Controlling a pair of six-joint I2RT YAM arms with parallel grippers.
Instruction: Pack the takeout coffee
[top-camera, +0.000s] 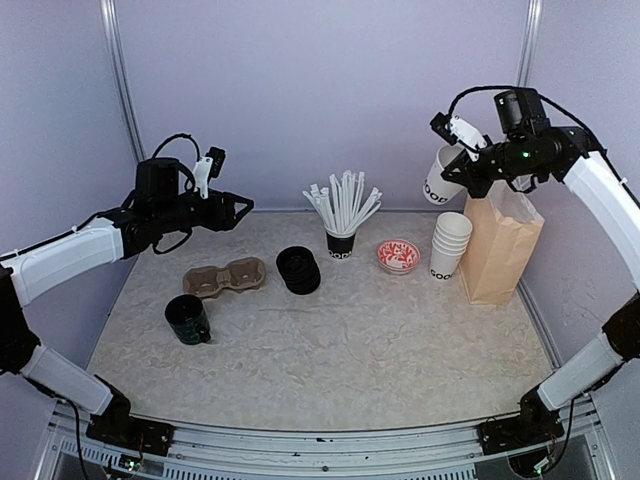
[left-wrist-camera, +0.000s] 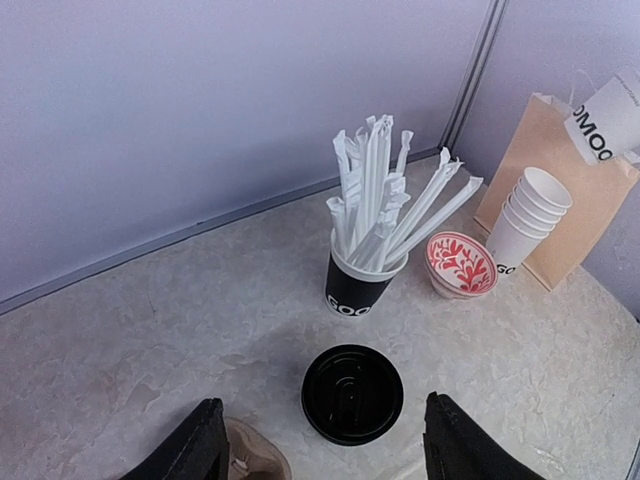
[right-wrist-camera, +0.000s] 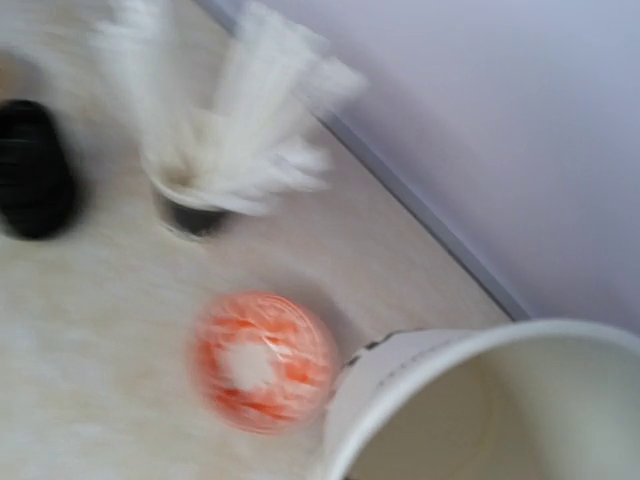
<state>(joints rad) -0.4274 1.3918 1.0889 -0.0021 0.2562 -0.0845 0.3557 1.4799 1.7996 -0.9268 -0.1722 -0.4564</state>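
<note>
My right tool is closed on the rim wall of a white paper cup with black lettering near its base. It holds the cup tilted in the air, well above the stack of spare white paper cups and just beside the top of the tall brown paper bag. The right wrist view is smeared, but it shows the mouth open and no lid on it. My left tool hangs with its fingers apart and nothing between them, above the stack of flat round black plastic lids on the speckled worktop, with the brown cardboard cup carrier just beside the stack. I judge the job is at its early stage: one cup is in hand, unlidded and not yet packed. The next move, as I read it, calls for standing the cup upright somewhere steady. Then I lower the left tool onto the lids and pinch only the top one, which may be fiddly since they nest closely.
</note>
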